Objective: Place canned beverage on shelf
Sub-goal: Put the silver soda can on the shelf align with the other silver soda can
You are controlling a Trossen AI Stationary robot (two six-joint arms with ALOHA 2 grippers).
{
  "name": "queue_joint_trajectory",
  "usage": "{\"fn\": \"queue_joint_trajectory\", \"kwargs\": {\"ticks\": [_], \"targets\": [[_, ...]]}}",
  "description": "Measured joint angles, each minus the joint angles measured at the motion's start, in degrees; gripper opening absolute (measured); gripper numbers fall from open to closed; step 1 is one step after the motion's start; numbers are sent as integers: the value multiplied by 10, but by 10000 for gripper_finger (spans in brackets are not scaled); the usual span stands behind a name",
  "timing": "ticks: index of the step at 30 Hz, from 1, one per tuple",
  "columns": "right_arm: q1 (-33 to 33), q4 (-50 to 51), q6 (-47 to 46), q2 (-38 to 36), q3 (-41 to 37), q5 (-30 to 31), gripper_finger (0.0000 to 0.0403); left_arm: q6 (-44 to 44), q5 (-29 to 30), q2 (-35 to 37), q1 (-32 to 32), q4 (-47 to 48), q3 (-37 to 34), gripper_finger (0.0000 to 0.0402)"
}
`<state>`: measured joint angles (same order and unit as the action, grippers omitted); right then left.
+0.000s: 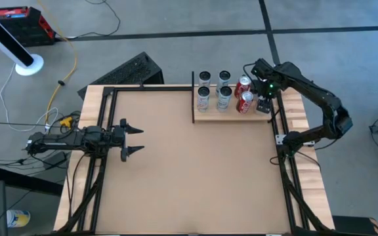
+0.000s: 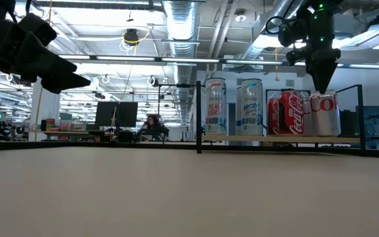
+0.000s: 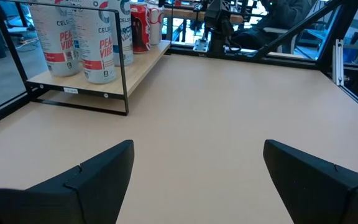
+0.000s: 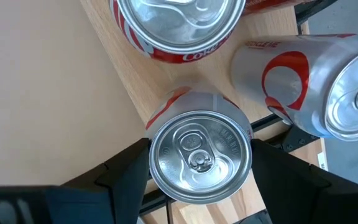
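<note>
From above, the right gripper (image 1: 262,99) hides most of the can (image 1: 263,105) at the right end of the shelf (image 1: 205,115), and the low view leaves its finger gap unreadable. Only the right wrist view shows its fingers (image 4: 126,171) spread on either side of that can's silver top (image 4: 201,155), close beside it, though contact cannot be judged. The left gripper (image 1: 131,137) hangs wide open and empty over the left of the counter (image 1: 195,177).

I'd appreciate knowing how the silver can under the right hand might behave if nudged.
The silver can stands upright and tall, so it would probably tip, then roll. Its smooth metal looks slippery. The shelf edge is close, so it might fall.
</note>
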<state>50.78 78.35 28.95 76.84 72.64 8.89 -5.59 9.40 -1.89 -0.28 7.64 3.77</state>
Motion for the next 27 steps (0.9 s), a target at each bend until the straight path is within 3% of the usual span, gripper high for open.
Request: {"fn": "queue_joint_trajectory", "kwargs": {"ticks": [11, 27], "targets": [[-1, -11, -9, 0, 0, 1, 290, 0, 0, 0, 0, 0, 0, 343], [-1, -15, -9, 0, 0, 18, 345, 0, 0, 0, 0, 0, 0, 343]]}}
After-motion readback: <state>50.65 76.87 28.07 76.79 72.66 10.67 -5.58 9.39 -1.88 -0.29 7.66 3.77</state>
